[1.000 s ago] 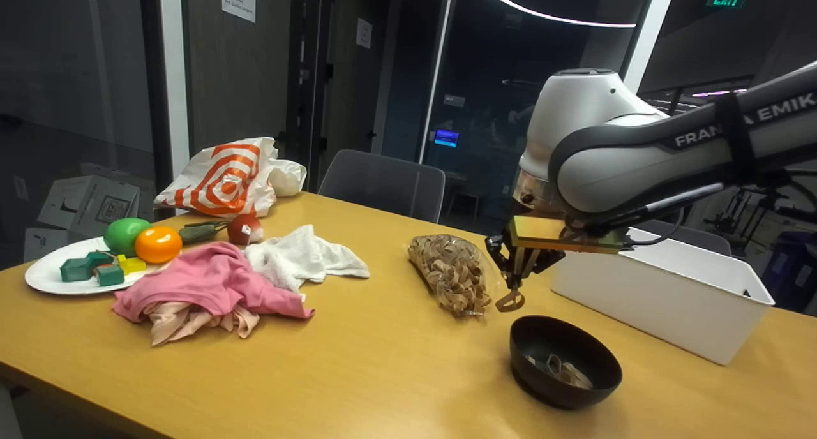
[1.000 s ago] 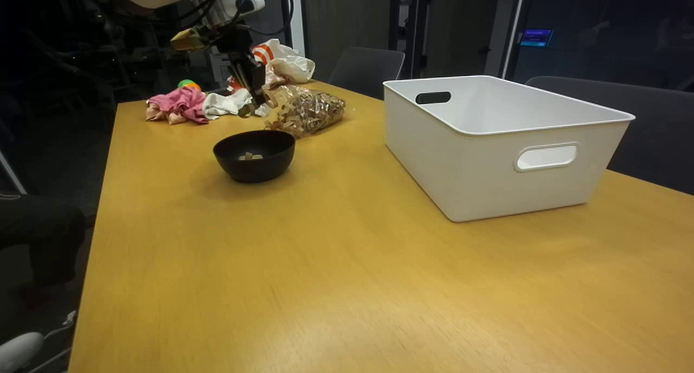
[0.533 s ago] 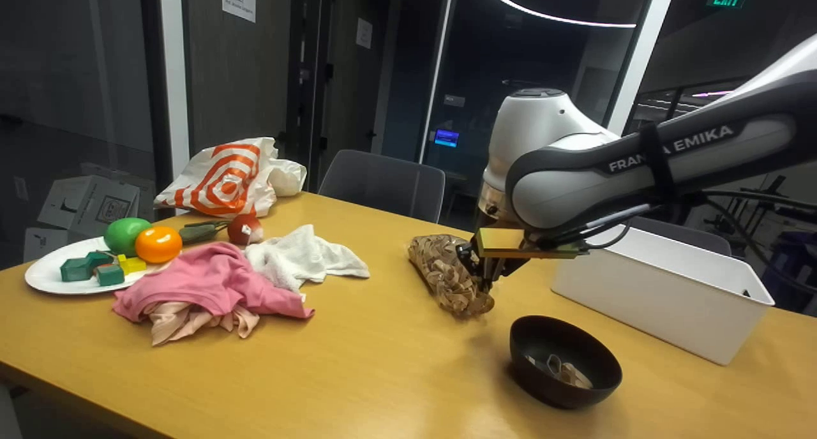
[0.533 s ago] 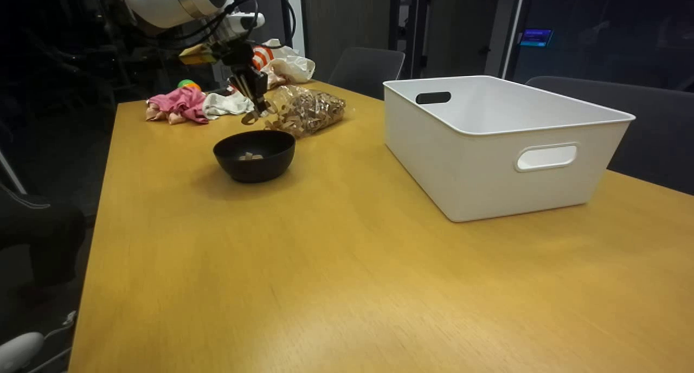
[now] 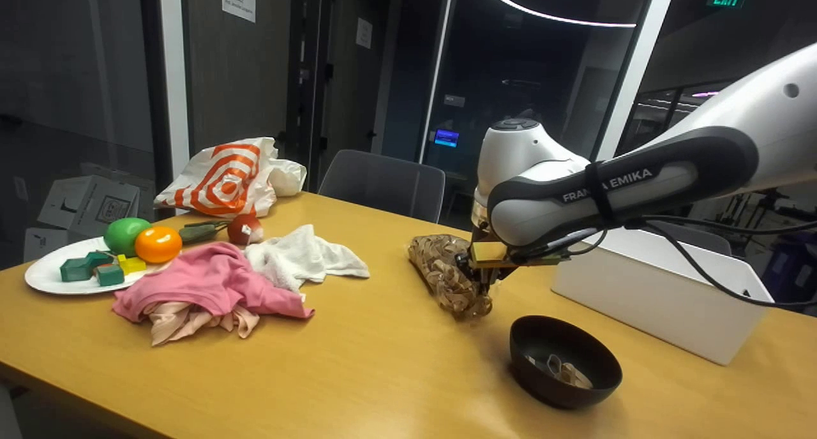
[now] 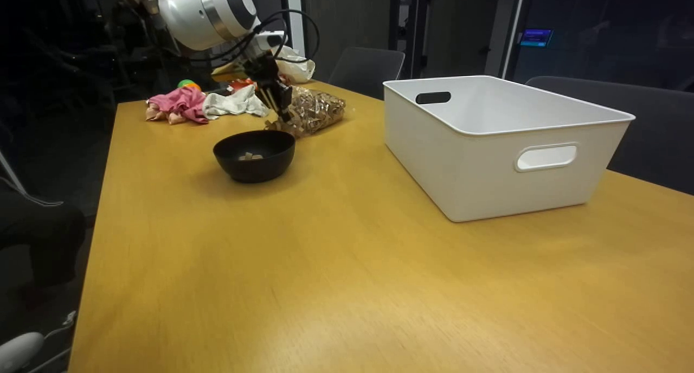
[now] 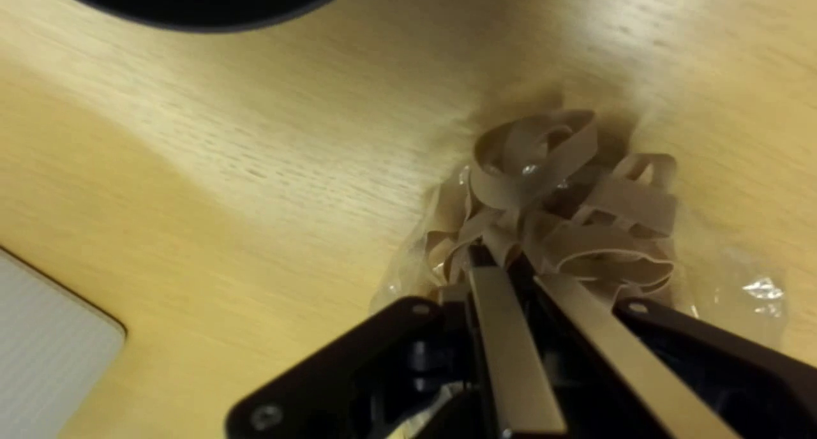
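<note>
My claw is narrow, its tips close together and down among the tan rubber bands at one end of the clear plastic bag; whether they pinch any band I cannot tell. A strip of table separates this end from the black bowl, and another lies between me and the white bin, whose corner shows in the wrist view. In an exterior view, the table's long edge runs well apart from my tips. The bag lies lengthwise, its long axis running from the end near the bowl back toward a grey chair. I count one clear bag, one bowl and one bin, the bin showing two handle slots. The bowl holds a few loose bands, too overlapped to number. Well apart from me, one pink cloth touches one white towel, both crumpled.
</note>
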Tool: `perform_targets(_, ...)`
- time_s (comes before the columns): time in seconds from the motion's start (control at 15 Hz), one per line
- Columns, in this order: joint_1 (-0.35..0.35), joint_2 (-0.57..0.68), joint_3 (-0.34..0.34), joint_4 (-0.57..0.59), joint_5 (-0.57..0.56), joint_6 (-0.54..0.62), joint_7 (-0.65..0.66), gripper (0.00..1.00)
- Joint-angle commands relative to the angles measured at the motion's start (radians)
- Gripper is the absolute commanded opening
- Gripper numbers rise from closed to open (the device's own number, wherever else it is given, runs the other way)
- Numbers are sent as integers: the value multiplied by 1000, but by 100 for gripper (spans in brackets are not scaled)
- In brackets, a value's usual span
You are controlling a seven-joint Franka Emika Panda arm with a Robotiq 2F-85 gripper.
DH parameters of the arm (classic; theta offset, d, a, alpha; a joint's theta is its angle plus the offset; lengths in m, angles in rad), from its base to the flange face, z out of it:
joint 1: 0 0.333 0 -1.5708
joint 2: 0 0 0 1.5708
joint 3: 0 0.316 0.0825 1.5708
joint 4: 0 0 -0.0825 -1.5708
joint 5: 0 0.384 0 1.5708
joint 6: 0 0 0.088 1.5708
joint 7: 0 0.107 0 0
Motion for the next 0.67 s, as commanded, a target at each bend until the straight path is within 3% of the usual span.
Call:
perform_targets(0.0, 40, 27, -54, 72, -55, 26, 7, 11)
perform_targets(0.33, 46, 41, -58, 95, -35, 69, 8, 6)
perform_targets(0.6, 38, 47, -59, 80, -17, 111, 9, 8)
